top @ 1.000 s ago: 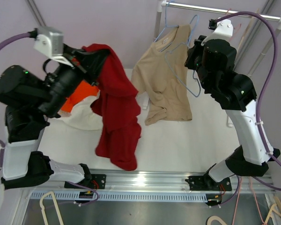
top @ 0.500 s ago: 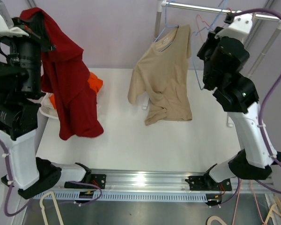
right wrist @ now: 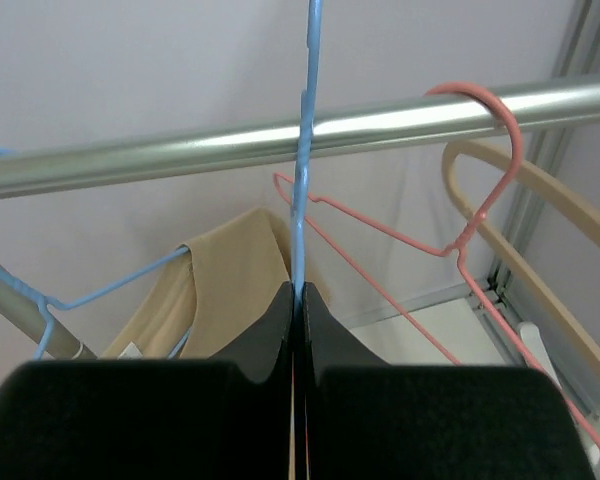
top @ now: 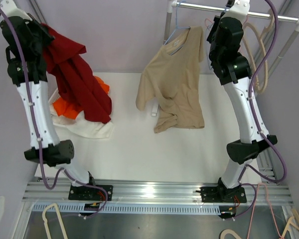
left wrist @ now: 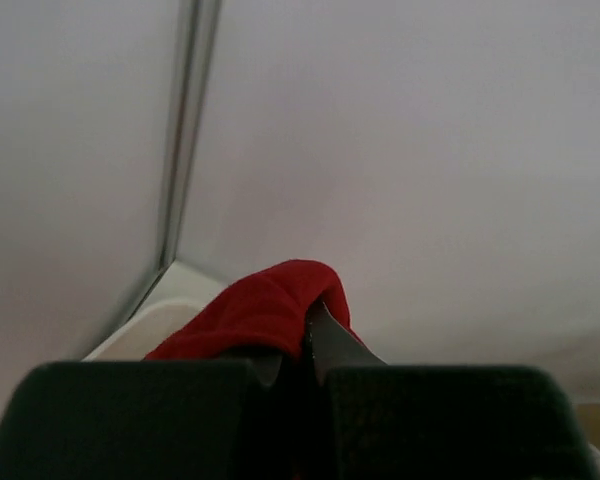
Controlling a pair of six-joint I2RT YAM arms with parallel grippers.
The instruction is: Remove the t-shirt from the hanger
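Soft, even light, fairly bright. Glare streaks the metal rail (top: 149, 188) and the clothes rod (right wrist: 400, 122). Both wrist views have dark, blurred foregrounds; the left one looks hazy.

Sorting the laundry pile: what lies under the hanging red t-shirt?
An orange garment on a white cloth shows beneath the red t-shirt; anything further down is covered.

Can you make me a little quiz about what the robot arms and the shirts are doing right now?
1. True or false: the tan t-shirt is folded up.
2. Which colour is the held t-shirt in the left jaws? A green, B red, C yellow.
3. What are the right jaws shut on?
Key: 1 false, it hangs under the rail. 2 B. 3 A blue hanger.
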